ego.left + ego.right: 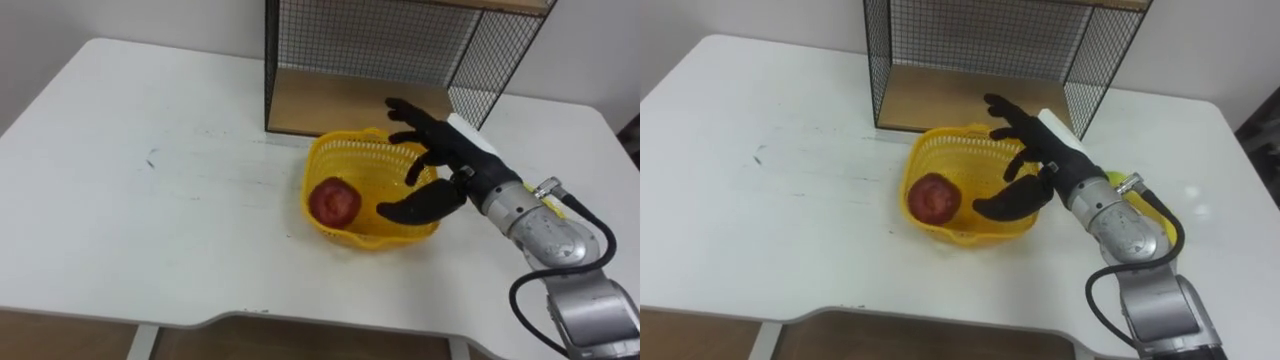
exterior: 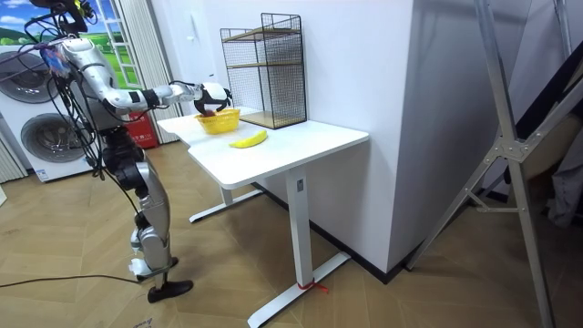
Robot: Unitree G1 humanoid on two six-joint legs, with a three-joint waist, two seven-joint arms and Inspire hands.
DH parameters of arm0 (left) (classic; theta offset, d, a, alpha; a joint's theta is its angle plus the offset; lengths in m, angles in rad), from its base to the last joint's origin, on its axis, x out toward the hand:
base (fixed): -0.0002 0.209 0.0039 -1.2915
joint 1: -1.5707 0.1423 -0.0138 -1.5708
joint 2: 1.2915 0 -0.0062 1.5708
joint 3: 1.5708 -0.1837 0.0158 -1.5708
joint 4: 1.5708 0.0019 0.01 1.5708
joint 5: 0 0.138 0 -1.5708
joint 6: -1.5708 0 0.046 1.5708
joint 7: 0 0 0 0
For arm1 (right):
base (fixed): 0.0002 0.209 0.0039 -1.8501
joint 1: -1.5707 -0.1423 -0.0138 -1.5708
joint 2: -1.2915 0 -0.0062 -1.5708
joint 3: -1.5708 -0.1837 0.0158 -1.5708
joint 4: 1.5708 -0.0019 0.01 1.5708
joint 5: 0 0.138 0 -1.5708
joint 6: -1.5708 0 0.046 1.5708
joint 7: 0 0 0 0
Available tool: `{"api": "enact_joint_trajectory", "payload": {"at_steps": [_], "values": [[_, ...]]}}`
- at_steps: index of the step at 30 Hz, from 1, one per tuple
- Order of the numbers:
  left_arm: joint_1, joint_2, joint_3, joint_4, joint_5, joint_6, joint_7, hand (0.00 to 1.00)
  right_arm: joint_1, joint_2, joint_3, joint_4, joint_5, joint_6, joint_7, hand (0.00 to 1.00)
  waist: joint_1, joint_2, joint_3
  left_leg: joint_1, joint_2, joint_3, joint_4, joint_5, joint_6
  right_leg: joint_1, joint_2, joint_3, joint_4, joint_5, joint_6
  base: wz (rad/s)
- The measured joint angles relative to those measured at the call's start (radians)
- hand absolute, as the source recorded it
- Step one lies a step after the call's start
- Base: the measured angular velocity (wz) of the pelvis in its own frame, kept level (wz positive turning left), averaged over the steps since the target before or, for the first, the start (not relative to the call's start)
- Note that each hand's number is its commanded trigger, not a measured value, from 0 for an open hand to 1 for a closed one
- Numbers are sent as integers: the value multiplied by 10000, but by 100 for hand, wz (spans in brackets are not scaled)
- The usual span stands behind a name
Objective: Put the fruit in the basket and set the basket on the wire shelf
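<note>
1. A white worktop (image 1: 150, 220) is seen from above, and a black wire shelf (image 1: 370, 40) is set at its far side, with a wooden board (image 1: 325, 105) as its bottom level.
2. A yellow basket (image 1: 360, 236) is placed on the worktop just in front of the shelf's open front, and it stands upright on the worktop, not on the shelf.
3. A red round fruit (image 1: 334, 201) is seen inside the basket, lying at its left side against the wall.
4. The right hand (image 1: 452, 165) is brought in from the right and is held over the right part of the basket.
5. Its fingers (image 1: 405, 108) are spread wide and nearly straight, reaching over the far right rim towards the shelf. Nothing is held in them.
6. The thumb (image 1: 410, 208) is stretched out lower down, across the inside of the basket's right wall. Whether it touches the mesh cannot be told.
7. A banana (image 2: 248, 139) is seen in the room view, lying on the worktop outside the basket, on the side nearer that camera. In the right eye view a small yellow part is seen behind the right forearm.
8. A small dark mark (image 1: 152, 157) is seen on the left part of the worktop, well apart from the basket.
9. In the room view the robot is seen standing upright at the worktop's end towards the room view's left, with one arm stretched out to the basket. Washing machines (image 2: 36, 137) are seen behind it.
</note>
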Motion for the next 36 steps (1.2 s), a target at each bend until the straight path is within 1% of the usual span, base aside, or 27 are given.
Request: {"api": "enact_joint_trajectory", "payload": {"at_steps": [10, 16, 19, 20, 21, 22, 27, 32, 34, 36], "values": [[2, 32, -59, -6, -18, -54, 0, 0, -1, 2, -14, 248, 206, -25, -73, 0, -37, -2, -12, 32, -5, -65, 7, 0, 0, 138, 16, -24, -126, 24, 6, 0], [20, 31, 34, 14, 5, -57, 0, 0, -3, 2, -410, 223, 500, -49, -310, 0, -118, 7, -10, 32, 0, -33, -8, 0, 0, 130, 22, -4, -107, 25, 7, 0], [42, 32, 171, 15, 6, -52, -1, 0, -37, -7, -837, 222, 642, -78, -627, 0, -116, -3, -25, 49, 1, -34, 8, 0, 0, 130, 22, 13, -87, 25, 6, 0], [43, 32, 171, 11, 8, -52, 0, 0, -38, -17, -998, 223, 871, -142, -847, 0, -145, -8, -31, 51, 0, -40, 9, 0, 0, 131, 22, 15, -85, 26, 5, 0], [99, 27, 196, 12, 13, -52, 0, 0, -42, -17, -1190, 223, 1018, -200, -1020, 0, -217, -33, -48, 49, 0, -41, 11, 0, 0, 131, 20, 10, -73, 26, 5, 0], [124, 23, 228, 3, 26, -52, 1, 0, -52, -17, -1308, 223, 1152, -209, -1131, 0, -248, -35, -50, 48, 0, -43, 13, 0, 0, 131, 18, 0, -61, 26, 5, 3], [356, 16, 580, -67, 110, 3, 3, 0, -211, -17, -2213, 225, 1992, -214, -2382, 0, -460, -17, -51, 56, -3, -42, 62, 1, 1, 130, 4, 9, 6, 23, 5, 0], [484, -9, 701, -181, 97, 61, 4, 0, -224, -51, -2776, 297, 2541, -207, -3218, 0, -697, -28, -54, 42, -17, -11, 60, 23, 38, 102, -6, 32, 9, 19, 10, 0], [519, -12, 834, -205, 84, 165, 3, 0, -230, -105, -2894, 383, 2880, -206, -3480, 0, -807, -68, -88, 44, -16, -15, 70, 24, 40, 109, -10, 3, 12, 17, 8, 0], [530, -9, 1033, -203, 79, 174, 6, 0, -328, -321, -2915, 836, 3181, -200, -3736, 0, -891, -135, -128, 46, -13, -19, 73, 26, 42, 112, -7, 6, 20, 16, 6, 0]]}}
